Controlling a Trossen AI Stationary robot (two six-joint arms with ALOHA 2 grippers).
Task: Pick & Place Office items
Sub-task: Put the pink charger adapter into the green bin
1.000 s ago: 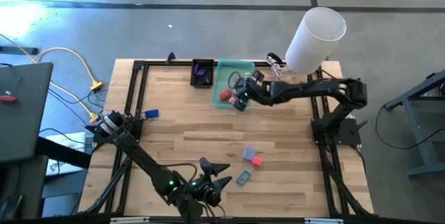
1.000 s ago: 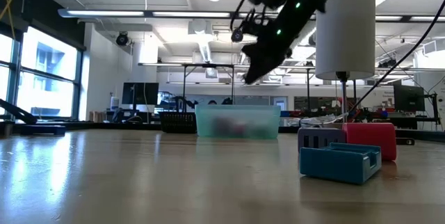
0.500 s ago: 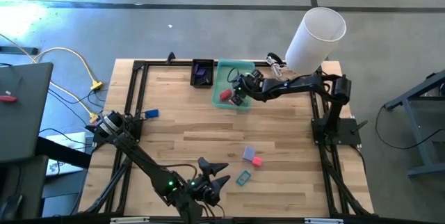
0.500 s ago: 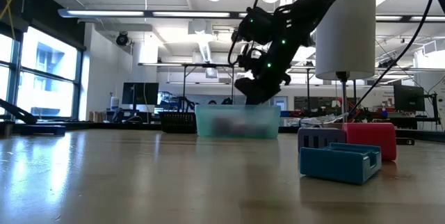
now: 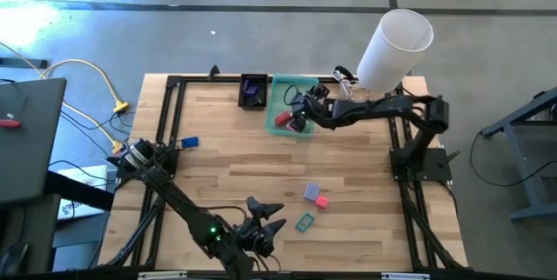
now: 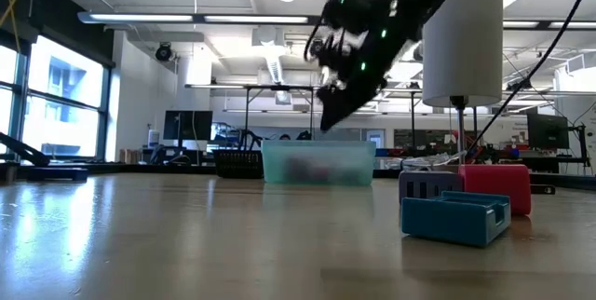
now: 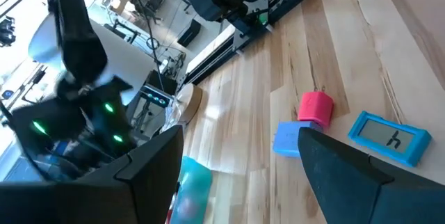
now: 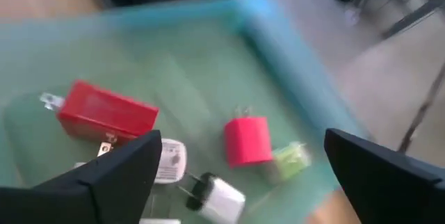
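Now | right end effector apart, empty, over green tray | left end effector apart, near edge

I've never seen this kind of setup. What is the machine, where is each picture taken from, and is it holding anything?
Two dark robot arms work at a wooden table. One picture looks straight down, one sits level with the tabletop, and one camera rides on each wrist. The right gripper hangs over the green tray, fingers spread and empty; its wrist view shows a red block, a pink plug and white pieces in the tray. The left gripper waits at the near edge, open and empty. A purple block, pink block and teal piece lie loose on the table.
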